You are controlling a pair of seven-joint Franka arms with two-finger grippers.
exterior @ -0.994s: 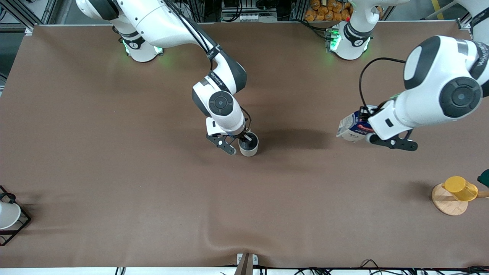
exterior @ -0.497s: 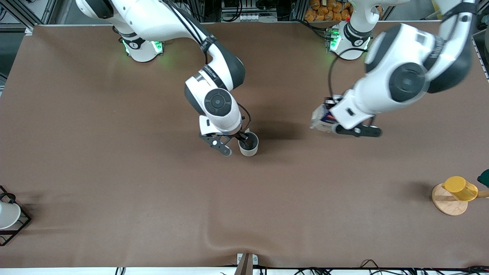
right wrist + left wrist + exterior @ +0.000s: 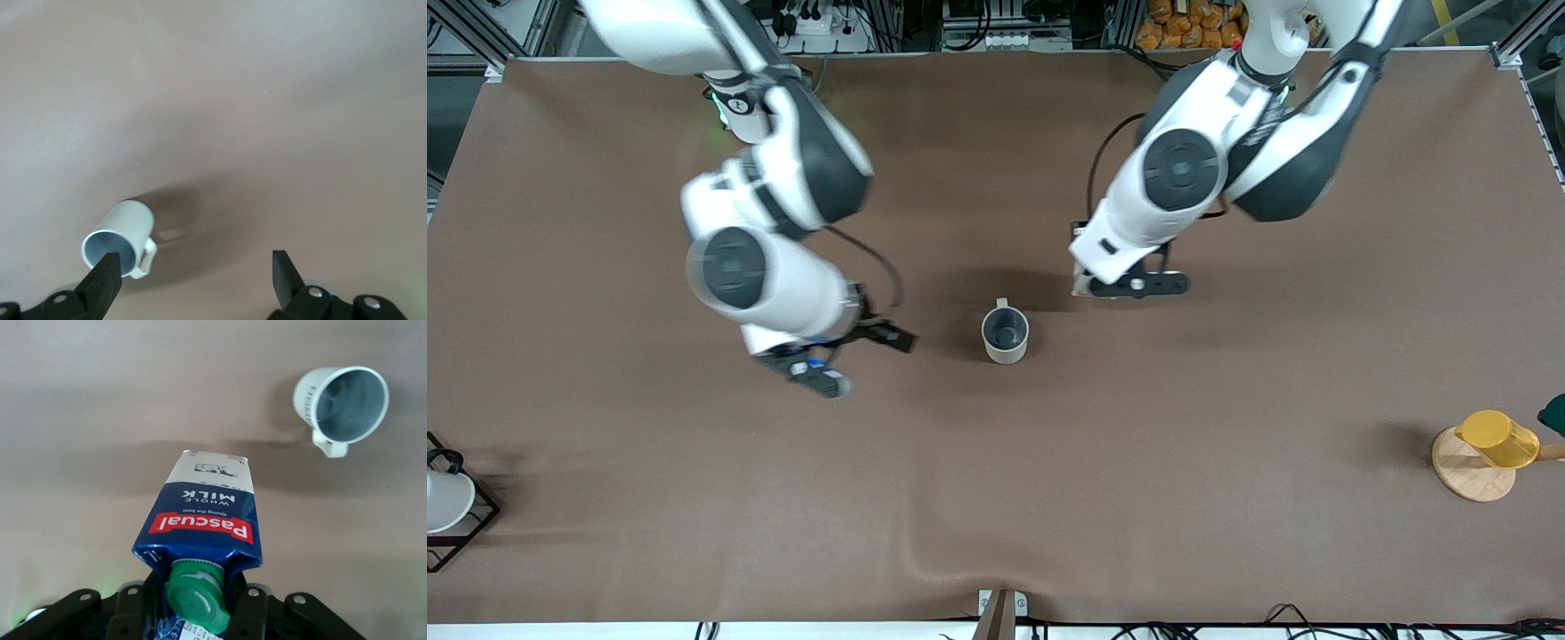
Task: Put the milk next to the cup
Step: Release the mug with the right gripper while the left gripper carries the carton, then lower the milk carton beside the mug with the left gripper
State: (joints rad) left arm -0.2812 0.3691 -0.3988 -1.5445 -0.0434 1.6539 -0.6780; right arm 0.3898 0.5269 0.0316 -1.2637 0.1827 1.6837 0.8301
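Left gripper grasps the dark-blue gable-top milk carton, airborne just beside the off-white cylindrical mug, toward the left arm's end. Right gripper released, apart.

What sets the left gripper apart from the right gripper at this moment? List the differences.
The left gripper is shut on the milk; the right gripper is open and holds nothing. The left gripper hangs over the table beside the cup toward the left arm's end; the right gripper is on the cup's right-arm side. Both are black and two-fingered.
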